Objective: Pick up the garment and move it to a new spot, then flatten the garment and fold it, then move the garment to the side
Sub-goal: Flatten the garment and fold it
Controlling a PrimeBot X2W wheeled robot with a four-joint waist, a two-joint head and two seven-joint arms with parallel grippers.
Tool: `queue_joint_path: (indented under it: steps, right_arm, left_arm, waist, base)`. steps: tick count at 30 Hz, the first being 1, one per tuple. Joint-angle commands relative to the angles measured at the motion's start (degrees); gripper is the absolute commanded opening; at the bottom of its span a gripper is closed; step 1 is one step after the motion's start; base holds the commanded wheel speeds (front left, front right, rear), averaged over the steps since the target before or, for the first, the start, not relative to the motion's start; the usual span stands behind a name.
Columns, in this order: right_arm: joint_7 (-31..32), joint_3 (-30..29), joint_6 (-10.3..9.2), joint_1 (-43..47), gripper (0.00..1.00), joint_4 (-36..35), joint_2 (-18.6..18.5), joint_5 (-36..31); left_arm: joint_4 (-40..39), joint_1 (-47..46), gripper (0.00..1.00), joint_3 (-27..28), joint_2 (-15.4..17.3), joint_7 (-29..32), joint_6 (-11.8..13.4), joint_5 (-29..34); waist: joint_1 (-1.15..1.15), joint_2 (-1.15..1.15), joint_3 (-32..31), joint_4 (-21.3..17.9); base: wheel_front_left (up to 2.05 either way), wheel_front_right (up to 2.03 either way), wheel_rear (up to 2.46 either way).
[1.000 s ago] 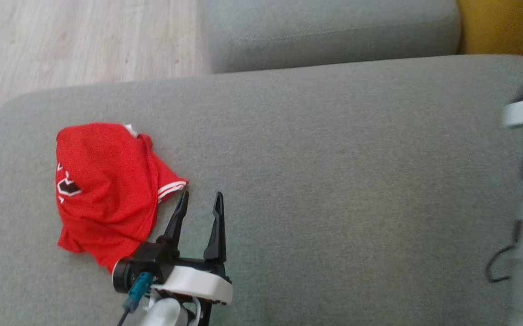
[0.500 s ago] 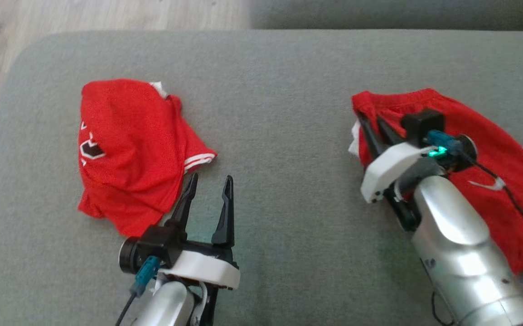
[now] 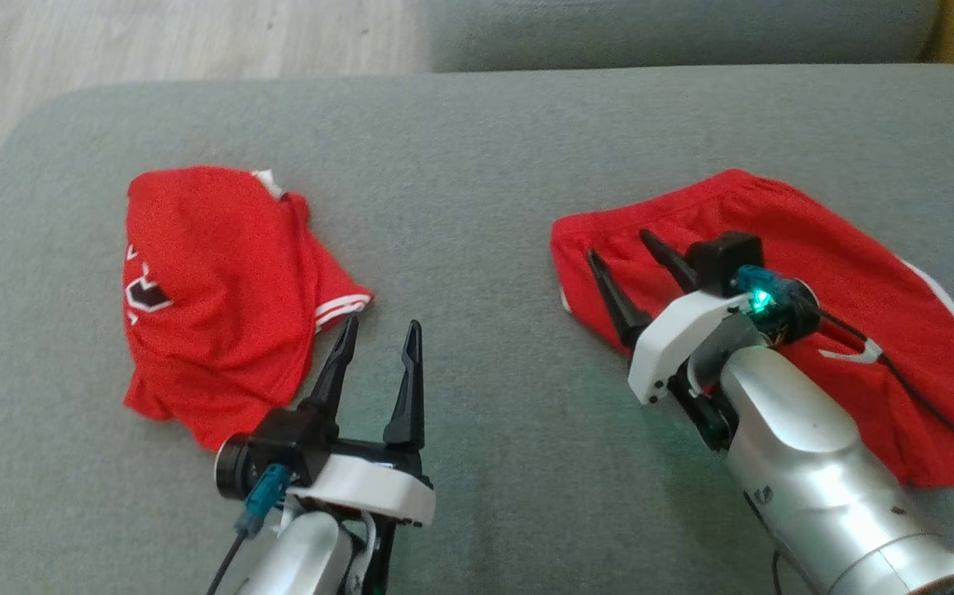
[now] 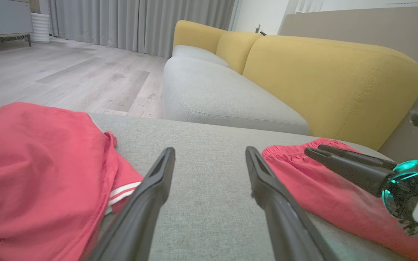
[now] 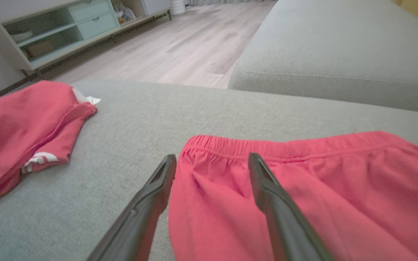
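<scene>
Red shorts (image 3: 857,264) with a white side stripe lie spread on the grey sofa cushion (image 3: 477,165) at the right. My right gripper (image 3: 617,245) stands open over their waistband end (image 5: 339,174), one finger on each side of the left corner, with nothing held. The same gripper (image 5: 212,158) shows its gap plainly in the right wrist view. A crumpled red shirt (image 3: 212,289) with white sleeve trim lies at the left. My left gripper (image 3: 382,324) is open and empty just right of the shirt's sleeve, low over bare cushion (image 4: 209,150).
A second grey seat cushion (image 3: 675,33) adjoins at the back, with yellow backrests (image 4: 321,79) behind. Wooden floor (image 3: 155,41) lies beyond the cushion's left edge, and a low cabinet (image 5: 49,32) stands farther off. Bare cushion separates the two garments.
The head camera shifted and my right arm came into view. My right gripper, shut on the shorts' edge half a second ago, now stands open. The left gripper has stayed put.
</scene>
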Motion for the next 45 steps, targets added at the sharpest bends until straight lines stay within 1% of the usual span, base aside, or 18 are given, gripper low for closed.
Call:
queue_joint_path:
  steps: [1,3,5,7,11,12,16,18,20,23,28,30,34,39,40,45]
  right_arm:
    - [-1.03,0.13,-0.04,-0.76,1.00,-1.68,1.04,0.89]
    - [-1.48,-0.91,-0.04,-0.31,1.00,-2.05,1.04,1.45]
    - [-2.78,-3.48,-0.04,0.33,1.00,-2.39,1.04,1.39]
    - [-4.03,-7.39,-0.04,1.63,1.00,-2.82,1.04,1.34]
    - [-5.88,-17.27,-0.04,6.20,1.00,-5.48,1.03,-0.76]
    - [-5.88,-17.27,-0.04,6.20,1.00,-5.48,1.03,-0.76]
    - [-6.49,-26.86,-0.04,13.92,1.00,-12.24,1.04,-3.66]
    - [-6.57,-30.03,-0.04,18.08,1.00,-16.29,1.04,-2.69]
    - [-6.61,-31.78,-0.04,21.59,1.00,-19.65,1.04,-2.70]
    - [-6.62,-32.58,-0.04,24.94,1.00,-22.75,1.04,-1.66]
    - [-6.63,-34.59,-0.04,24.84,1.00,-25.18,1.04,-1.64]
    - [-5.96,-36.61,-0.04,23.44,1.00,-24.72,1.04,-2.66]
    - [-2.26,-43.15,-0.04,19.06,1.00,-21.29,1.05,-6.26]
    - [2.90,-51.34,-0.04,13.40,1.00,-13.51,1.05,-11.25]
    - [3.92,-54.81,-0.04,11.24,1.00,-10.19,1.05,-13.39]
    - [5.38,-62.26,-0.04,6.99,1.00,-3.26,1.05,-21.00]
  left_arm:
    - [-1.54,-1.20,1.00,1.81,0.11,-0.57,0.41,-0.41]
    - [-1.55,-0.85,1.00,1.99,0.11,-0.62,0.52,-0.53]
    - [-1.42,-0.45,1.00,1.97,0.11,-0.65,0.46,-0.61]
    - [-1.46,-0.09,1.00,1.95,0.09,-0.68,0.43,-0.76]
    - [-1.86,0.64,1.00,2.42,0.06,-0.72,0.78,-1.17]
    - [-1.86,0.64,1.00,2.42,0.06,-0.72,0.78,-1.17]
    - [-2.16,1.52,1.00,2.62,0.02,-0.75,0.95,-1.39]
    - [-2.31,1.78,1.00,2.69,0.01,-0.76,0.97,-1.45]
    - [-2.37,1.94,1.00,2.76,0.00,-0.77,0.90,-1.40]
    - [-2.32,2.00,1.00,2.83,0.02,-0.77,0.78,-1.11]
    - [-2.26,1.35,1.00,2.99,0.06,-0.78,0.57,-0.57]
    - [-2.18,1.02,1.00,2.92,0.06,-0.78,0.45,-0.39]
    - [-1.87,0.37,1.00,2.62,0.11,-0.78,0.22,-0.05]
    - [-1.56,-0.42,1.00,2.47,0.34,-0.78,0.10,0.20]
    - [-1.47,-0.74,1.00,2.43,0.44,-0.78,0.08,0.28]
    - [-1.43,-1.42,1.00,2.20,0.53,-0.78,0.02,0.44]
  waist:
    - [0.00,0.00,-1.41,-1.58]
    - [0.00,0.00,-2.26,-2.77]
    - [0.00,0.00,-3.41,-3.69]
    - [0.00,0.00,-4.44,-4.50]
    - [0.00,0.00,-5.88,-6.50]
    - [0.00,0.00,-5.88,-6.50]
    - [0.00,0.00,-6.39,-8.61]
    - [0.00,0.00,-6.19,-9.59]
    - [0.00,0.00,-5.87,-10.61]
    - [0.00,0.00,-5.28,-11.85]
    - [0.00,0.00,-4.03,-12.68]
    - [0.00,0.00,-3.41,-12.64]
    - [0.00,0.00,-1.95,-11.93]
    - [0.00,0.00,0.19,-10.57]
    - [0.00,0.00,0.95,-10.06]
    - [0.00,0.00,2.45,-9.03]
  base:
    - [0.00,0.00,0.00]
    - [0.00,0.00,0.00]
    - [0.00,0.00,0.00]
    - [0.00,0.00,0.00]
    - [0.00,0.00,0.00]
    - [0.00,0.00,0.00]
    - [0.00,0.00,0.00]
    - [0.00,0.00,0.00]
    - [0.00,0.00,0.00]
    - [0.00,0.00,0.00]
    - [0.00,0.00,0.00]
    - [0.00,0.00,0.00]
    - [0.00,0.00,0.00]
    - [0.00,0.00,0.00]
    - [0.00,0.00,0.00]
    - [0.00,0.00,0.00]
